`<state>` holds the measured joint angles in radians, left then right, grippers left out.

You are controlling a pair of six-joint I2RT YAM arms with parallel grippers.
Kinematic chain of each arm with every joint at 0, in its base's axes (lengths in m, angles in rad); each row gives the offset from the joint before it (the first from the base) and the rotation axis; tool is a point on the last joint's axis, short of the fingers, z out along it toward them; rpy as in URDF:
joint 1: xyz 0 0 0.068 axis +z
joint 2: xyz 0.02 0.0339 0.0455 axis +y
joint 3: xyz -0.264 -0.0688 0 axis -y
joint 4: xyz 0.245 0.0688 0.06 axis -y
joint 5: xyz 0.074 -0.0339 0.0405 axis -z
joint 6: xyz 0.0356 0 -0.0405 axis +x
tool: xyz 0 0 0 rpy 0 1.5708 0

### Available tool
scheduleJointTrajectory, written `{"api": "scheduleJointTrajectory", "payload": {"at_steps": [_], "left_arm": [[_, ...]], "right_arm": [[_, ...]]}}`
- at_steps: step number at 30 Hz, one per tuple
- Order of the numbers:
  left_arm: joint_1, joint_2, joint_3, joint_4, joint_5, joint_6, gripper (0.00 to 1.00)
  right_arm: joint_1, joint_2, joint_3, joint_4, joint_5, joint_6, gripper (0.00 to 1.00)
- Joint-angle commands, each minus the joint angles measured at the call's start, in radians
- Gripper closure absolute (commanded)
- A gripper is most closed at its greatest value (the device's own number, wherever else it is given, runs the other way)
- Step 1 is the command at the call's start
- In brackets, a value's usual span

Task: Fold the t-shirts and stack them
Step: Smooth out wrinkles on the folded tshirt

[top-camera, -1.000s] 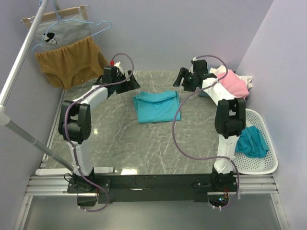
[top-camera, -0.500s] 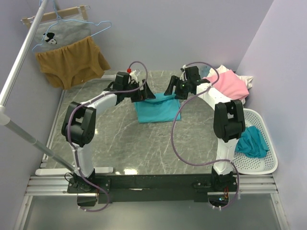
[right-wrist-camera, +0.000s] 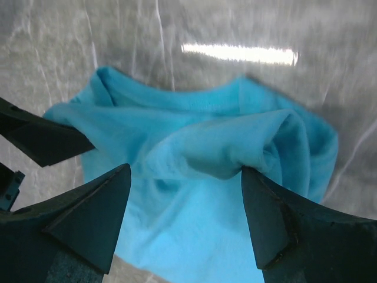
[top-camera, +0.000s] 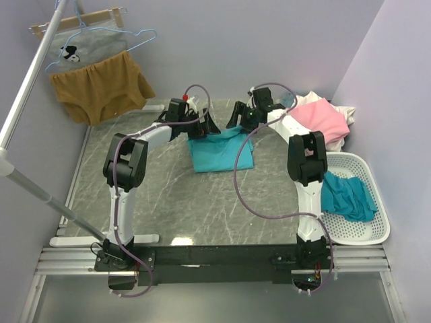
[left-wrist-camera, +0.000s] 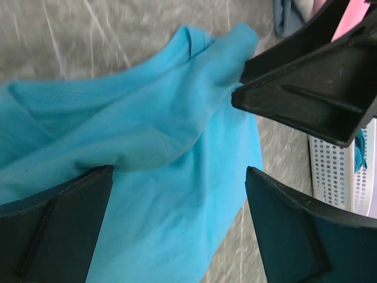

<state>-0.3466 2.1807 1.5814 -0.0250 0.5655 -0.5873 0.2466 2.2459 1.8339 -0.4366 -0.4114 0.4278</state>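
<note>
Toward the far side of the marbled table (top-camera: pixel 168 195), the turquoise t-shirt (top-camera: pixel 221 153) lies flat, its far edge bunched under both tools; left gripper (top-camera: pixel 206 128) and right gripper (top-camera: pixel 237 121) straddle that edge side by side, jaws spread, nothing clamped

Pale lilac walls (top-camera: pixel 269 40) close the cell at rear, left and right. A glossy grey marble-veined worktop (top-camera: pixel 175 195) fills the middle. The right wrist view shows a bright strip of reflected overhead light (right-wrist-camera: pixel 238 54) on it. A white metal pole (top-camera: pixel 23 94) slants along the left wall. In the far left corner, a wooden hanger bar (top-camera: pixel 101 15) carries a grey cartoon-print garment (top-camera: pixel 87 50), with a mustard-brown garment (top-camera: pixel 101 87) just below. A white perforated plastic basket (top-camera: pixel 367 178) sits at the worktop's right side. A silver aluminium rail frame (top-camera: pixel 67 259) runs along the near edge, above a dull grey surface (top-camera: pixel 202 303).
</note>
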Motion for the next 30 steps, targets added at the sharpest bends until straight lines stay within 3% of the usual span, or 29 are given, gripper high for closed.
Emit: {"api": "scheduleJointTrajectory", "payload": {"at_steps": [1, 8, 13, 21, 30], "left_arm": [[0.024, 0.039, 0.083, 0.054, 0.027, 0.007, 0.01], [0.077, 0.12, 0.16, 0.051, 0.024, 0.001, 0.0], [0.113, 0.146, 0.123, 0.048, -0.007, 0.006, 0.01], [0.132, 0.041, 0.014, 0.132, -0.056, 0.023, 0.01], [0.13, -0.076, -0.017, 0.103, -0.065, 0.041, 0.01]], "right_arm": [[-0.01, 0.064, 0.16, -0.034, 0.002, -0.031, 0.18], [-0.03, 0.194, 0.395, -0.09, -0.004, -0.026, 0.18], [-0.061, 0.233, 0.421, -0.059, 0.023, -0.004, 0.17], [-0.089, 0.039, 0.211, 0.035, 0.074, -0.069, 0.17], [-0.082, -0.054, 0.061, -0.022, 0.106, -0.116, 0.19]]}}
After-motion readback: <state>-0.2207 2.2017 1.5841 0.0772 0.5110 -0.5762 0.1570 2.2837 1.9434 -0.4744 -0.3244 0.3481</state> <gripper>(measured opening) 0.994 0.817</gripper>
